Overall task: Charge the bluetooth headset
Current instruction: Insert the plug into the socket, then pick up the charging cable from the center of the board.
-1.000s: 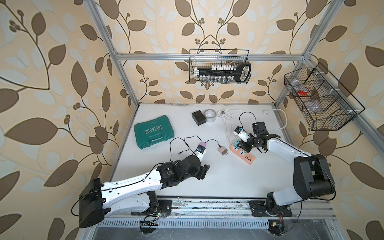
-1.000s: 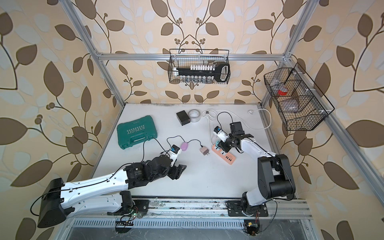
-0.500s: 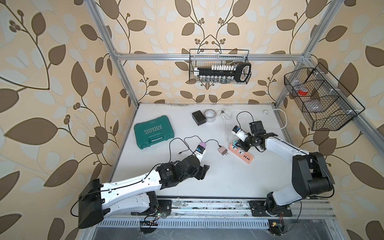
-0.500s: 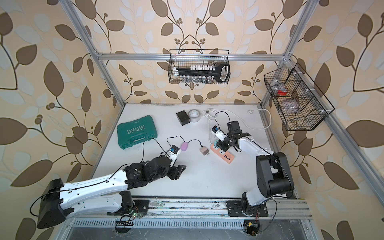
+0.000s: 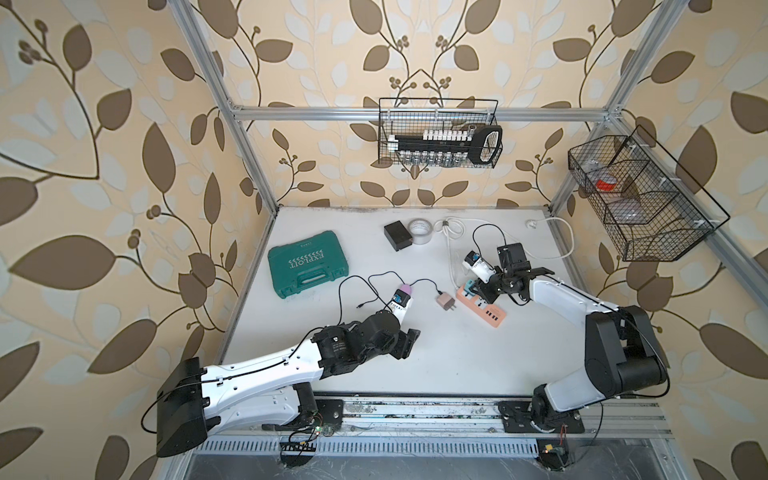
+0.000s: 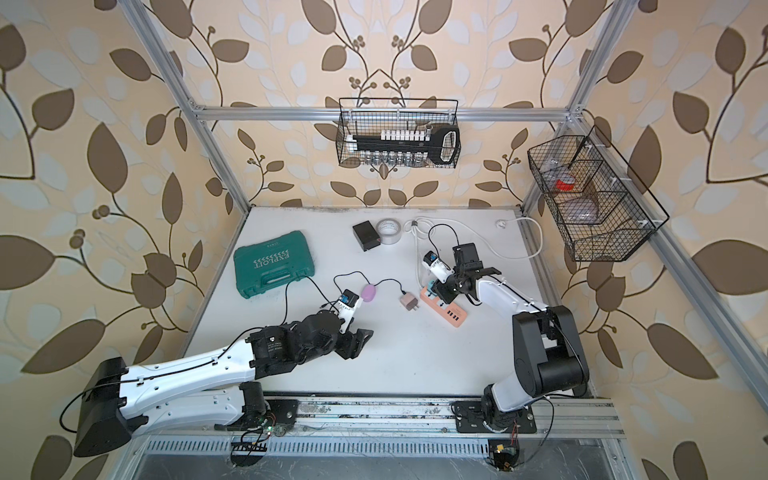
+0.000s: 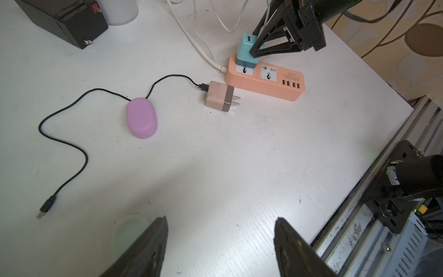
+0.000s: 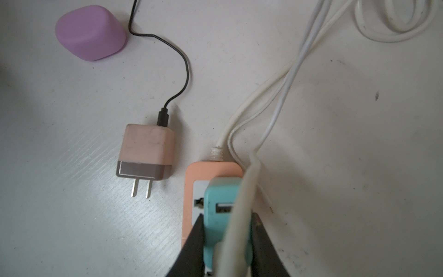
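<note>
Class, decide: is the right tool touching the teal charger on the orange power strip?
Touching. The right wrist view shows the right tool clamping both sides of the teal charger, seated on the orange power strip.

White cord [image 8: 239, 215] across teal charger [image 8: 213, 230]

L arm [image 5: 266, 370] & R arm [image 5: 569, 301]: smooth white shells w/ fat black round joints. A thin black cable [image 5: 249, 365] is clipped along the white part. Black base plates [image 5: 540, 419] sit on a silver rail [image 5: 415, 409] at 6 o'clock of the worktop [image 5: 457, 353]. Each wrist has a small white cam box [image 5: 400, 302] w/ a blue sticker. L end effector [image 7: 220, 218] & R end effector [image 8: 227, 217]: black, w/ pointy fingers [image 7: 143, 249].
</note>
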Controlling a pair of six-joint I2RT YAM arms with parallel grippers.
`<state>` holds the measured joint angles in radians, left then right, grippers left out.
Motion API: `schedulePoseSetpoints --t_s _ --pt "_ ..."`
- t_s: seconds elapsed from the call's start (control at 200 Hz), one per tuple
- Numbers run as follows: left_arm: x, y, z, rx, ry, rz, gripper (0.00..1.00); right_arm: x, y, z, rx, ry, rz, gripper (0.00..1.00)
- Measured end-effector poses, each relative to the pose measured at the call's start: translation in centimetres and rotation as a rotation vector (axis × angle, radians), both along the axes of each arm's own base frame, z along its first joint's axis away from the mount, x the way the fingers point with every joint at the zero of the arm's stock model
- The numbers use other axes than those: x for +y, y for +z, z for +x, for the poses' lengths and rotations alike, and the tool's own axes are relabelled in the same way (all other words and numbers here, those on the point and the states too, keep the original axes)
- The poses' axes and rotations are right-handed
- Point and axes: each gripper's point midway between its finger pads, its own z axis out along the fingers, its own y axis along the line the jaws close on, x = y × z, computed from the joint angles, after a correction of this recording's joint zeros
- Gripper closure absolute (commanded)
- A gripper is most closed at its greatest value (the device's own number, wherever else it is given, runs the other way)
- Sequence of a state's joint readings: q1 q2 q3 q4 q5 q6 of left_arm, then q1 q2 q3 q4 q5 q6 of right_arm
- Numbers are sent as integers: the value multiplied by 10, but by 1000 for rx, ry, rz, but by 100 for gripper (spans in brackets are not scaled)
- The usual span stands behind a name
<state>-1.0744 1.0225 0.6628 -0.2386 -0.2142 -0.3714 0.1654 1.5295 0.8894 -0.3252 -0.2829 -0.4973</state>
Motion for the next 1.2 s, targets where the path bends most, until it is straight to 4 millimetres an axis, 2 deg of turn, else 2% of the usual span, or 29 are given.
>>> schedulePoseSetpoints --t_s 0.085,0.18,0.23,0.39,0.45,0.655,1.02,1.2 --pt "0 0 0 0 0 0 28 -5 0 -3 4 -21 0 67" --pt "0 0 0 0 0 0 28 -13 3 -6 8 -55 4 65" --pt "0 0 0 0 0 0 28 -15 6 -6 4 -68 8 59" --pt "0 0 0 0 0 0 28 -18 12 -5 -8 -87 17 57" --pt "0 0 0 0 0 0 28 -18 13 -6 -6 -92 19 53" --pt "0 0 0 1 0 1 28 -18 26 -7 -35 -97 28 52" --pt "0 -3 0 4 0 7 27 -21 89 -16 -187 -148 55 52" --pt "1 -8 0 18 2 34 25 11 129 -25 -267 -122 104 52"
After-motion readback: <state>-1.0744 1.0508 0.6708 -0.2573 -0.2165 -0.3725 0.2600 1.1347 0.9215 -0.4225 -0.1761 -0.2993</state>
